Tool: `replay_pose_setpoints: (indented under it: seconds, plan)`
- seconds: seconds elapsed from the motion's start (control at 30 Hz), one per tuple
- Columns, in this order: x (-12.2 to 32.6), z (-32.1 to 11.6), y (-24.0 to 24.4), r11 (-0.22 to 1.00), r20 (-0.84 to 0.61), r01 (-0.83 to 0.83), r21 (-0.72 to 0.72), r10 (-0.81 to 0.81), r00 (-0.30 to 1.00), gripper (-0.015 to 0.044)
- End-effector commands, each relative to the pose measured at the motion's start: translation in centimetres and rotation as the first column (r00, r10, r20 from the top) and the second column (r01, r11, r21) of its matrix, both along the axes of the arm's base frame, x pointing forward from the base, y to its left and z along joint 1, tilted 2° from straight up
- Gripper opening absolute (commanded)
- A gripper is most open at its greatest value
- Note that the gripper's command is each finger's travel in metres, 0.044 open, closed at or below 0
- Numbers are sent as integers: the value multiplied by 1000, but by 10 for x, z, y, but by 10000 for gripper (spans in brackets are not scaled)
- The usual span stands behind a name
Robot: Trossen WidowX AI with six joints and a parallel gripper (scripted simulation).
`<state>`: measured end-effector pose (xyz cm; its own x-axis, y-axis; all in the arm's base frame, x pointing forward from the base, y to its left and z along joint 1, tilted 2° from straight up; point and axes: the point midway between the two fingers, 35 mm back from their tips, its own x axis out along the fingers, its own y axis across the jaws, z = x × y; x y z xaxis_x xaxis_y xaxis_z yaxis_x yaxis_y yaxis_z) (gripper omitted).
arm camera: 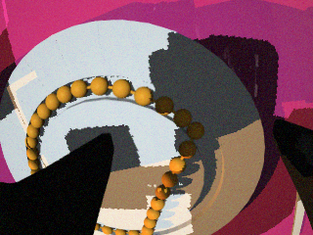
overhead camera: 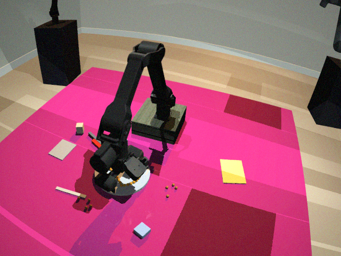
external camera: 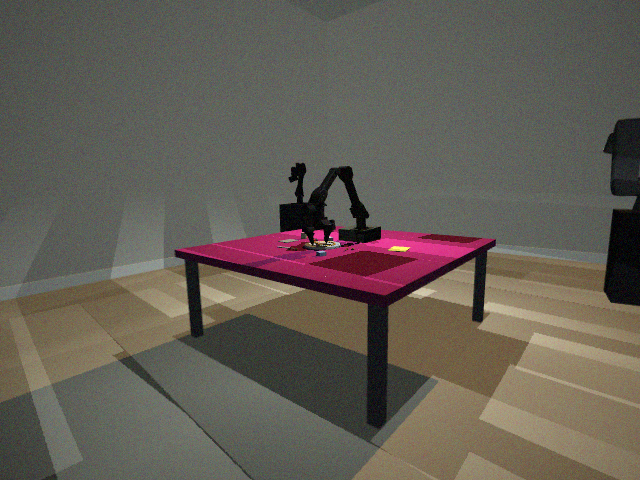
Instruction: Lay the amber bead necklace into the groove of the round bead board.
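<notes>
The round bead board (overhead camera: 144, 178) (external camera: 336, 246) (arm camera: 117, 39) lies flat under my gripper (overhead camera: 122, 177) (external camera: 319, 244) (arm camera: 197, 135). The gripper is open and empty, its fingers wide apart low over the board. The amber bead necklace (overhead camera: 134, 182) (arm camera: 100, 85) lies on the board. In the wrist view, its far and left beads follow the curved groove. Its right part bends inward, off the groove, which shows as a bare dark curve to the right of the beads. The left finger covers part of the board's middle and hides some beads. The necklace's near end runs out of the wrist view.
Loose amber beads (overhead camera: 173, 184) (overhead camera: 88, 200) lie on both sides of the board. A pale stick (overhead camera: 67, 191), a blue block (overhead camera: 141, 229), a beige tile (overhead camera: 62, 149), a cream cube (overhead camera: 79, 128), a red-and-grey item (overhead camera: 96, 143) and a yellow sheet (overhead camera: 233, 171) lie around.
</notes>
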<state>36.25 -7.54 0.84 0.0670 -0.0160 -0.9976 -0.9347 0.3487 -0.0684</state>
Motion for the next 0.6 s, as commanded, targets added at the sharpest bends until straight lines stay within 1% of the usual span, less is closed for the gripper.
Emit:
replay_pose_setpoints:
  seconds: [0.0, 0.17, 0.2, 0.23, 0.33, 0.37, 0.4, 0.57]
  plan:
    - [0, 1, -1, 1000, 0, -2, -5, 2, 1000, 440]
    - [0, 1, -1, 1000, 0, -2, -5, 2, 1000, 440]
    - [0, 2, -1, 1000, 0, 16, -4, -16, 1000, 414]
    - [-1, 5, -2, 998, 1, 68, 0, -68, 998, 387]
    - [-7, 22, -6, 934, 2, 357, 20, -357, 934, 309]
    - [-9, 27, -7, 899, 2, 436, 26, -437, 900, 282]
    - [-10, 31, -8, 875, 1, 483, 29, -483, 876, 256]
    - [-10, 32, -8, 867, 1, 498, 31, -498, 867, 125]
